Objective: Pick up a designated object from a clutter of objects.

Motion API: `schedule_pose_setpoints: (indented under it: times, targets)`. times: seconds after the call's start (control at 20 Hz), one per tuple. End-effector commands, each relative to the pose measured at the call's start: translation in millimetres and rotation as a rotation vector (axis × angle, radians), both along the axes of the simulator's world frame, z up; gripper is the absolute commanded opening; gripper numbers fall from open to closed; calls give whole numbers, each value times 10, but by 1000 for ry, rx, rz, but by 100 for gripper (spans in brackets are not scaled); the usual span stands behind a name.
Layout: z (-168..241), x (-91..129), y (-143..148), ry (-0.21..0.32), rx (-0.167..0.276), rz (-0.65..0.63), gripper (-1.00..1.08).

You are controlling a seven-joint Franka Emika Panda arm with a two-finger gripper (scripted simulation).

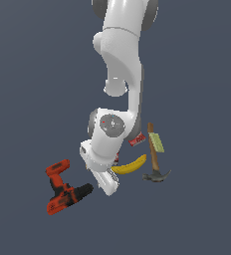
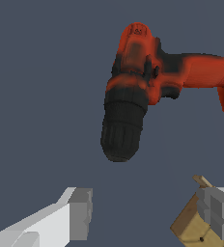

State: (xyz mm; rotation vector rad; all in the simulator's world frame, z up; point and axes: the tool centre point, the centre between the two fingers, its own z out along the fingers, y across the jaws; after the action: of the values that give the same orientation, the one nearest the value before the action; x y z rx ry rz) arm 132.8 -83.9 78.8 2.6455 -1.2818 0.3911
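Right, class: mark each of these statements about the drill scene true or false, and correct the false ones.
1. The gripper is closed around the drill. False: its fingers stand apart and hold nothing.
2. The drill lies at the exterior view's left of the banana. True.
3. The hammer has a blue plastic handle. False: the handle is brown wood.
4. The drill's chuck is black. True.
5. The banana rests on top of the drill. False: they lie apart, with the arm between them.

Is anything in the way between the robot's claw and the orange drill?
No. In the wrist view, only bare dark floor lies between the open gripper and the drill. The exterior view agrees.
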Motion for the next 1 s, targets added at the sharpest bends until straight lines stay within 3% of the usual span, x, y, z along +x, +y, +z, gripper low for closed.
schedule_pose_setpoints:
  times: [0.0, 0.45, 0.95]
  targets:
    - [-102, 72, -105, -44, -45, -52, 68]
    - [-247, 286, -322, -186, -165, -151, 68]
    - [-258, 381, -368, -251, -208, -175, 68]
